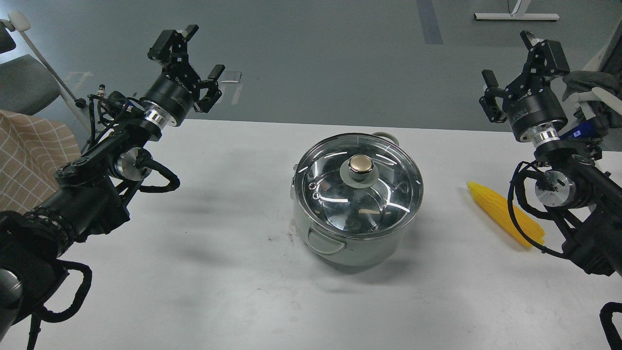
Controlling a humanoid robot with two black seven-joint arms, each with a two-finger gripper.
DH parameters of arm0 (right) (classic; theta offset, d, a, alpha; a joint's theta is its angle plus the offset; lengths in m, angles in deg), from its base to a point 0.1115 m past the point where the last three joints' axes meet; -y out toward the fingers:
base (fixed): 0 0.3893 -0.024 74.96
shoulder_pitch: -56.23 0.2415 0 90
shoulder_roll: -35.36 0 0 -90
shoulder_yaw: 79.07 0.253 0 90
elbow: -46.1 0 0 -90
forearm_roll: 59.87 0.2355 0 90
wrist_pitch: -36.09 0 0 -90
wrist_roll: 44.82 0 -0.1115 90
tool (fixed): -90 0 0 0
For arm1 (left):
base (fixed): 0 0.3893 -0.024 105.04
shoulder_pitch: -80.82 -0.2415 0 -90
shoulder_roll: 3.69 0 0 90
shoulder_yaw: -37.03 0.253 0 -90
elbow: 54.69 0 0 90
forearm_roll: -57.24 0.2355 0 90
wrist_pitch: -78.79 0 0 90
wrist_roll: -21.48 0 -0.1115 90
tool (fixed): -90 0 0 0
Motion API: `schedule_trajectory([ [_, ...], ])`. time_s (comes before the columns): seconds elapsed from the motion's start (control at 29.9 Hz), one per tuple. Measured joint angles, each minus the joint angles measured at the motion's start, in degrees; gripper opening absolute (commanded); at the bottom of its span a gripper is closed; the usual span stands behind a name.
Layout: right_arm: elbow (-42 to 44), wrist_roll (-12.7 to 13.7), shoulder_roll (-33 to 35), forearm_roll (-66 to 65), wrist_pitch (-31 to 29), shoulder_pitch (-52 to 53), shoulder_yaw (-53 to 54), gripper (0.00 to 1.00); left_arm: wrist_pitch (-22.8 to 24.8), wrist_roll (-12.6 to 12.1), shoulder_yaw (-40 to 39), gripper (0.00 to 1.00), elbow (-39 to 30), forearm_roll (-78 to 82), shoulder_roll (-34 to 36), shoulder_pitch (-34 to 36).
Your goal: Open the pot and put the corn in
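The pot (340,248) stands in the middle of the white table, pale grey-green outside, with a loop handle facing me. Its glass lid (335,194) with a brass-coloured knob (361,164) sits on top, closing it. The yellow corn (500,211) lies on the table to the right of the pot, pointed end toward the far left, partly behind my right arm's cables. My left gripper (194,56) is raised above the table's far left edge, open and empty. Far right, my right gripper (510,61) is also held high, open and empty.
The table (218,272) is white with a few scuffs near the pot. A chair (24,78) and a checked cloth (29,150) sit off the left side. Grey floor lies beyond the far edge.
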Motion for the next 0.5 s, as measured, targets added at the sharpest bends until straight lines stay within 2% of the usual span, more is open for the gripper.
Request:
schedule_trajectory([
  [0.2,0.18,0.0,0.34,-0.09,0.42,0.1,-0.27,1.0,0.0,0.17,-0.96,0.98,-1.96,0.08,0.96,-0.32],
  [0.5,2.09,0.0,1.38,-0.67,0.87,0.8,-0.55,1.0,0.0,0.2,-0.67,0.98,-1.19,0.37,1.03,0.32],
])
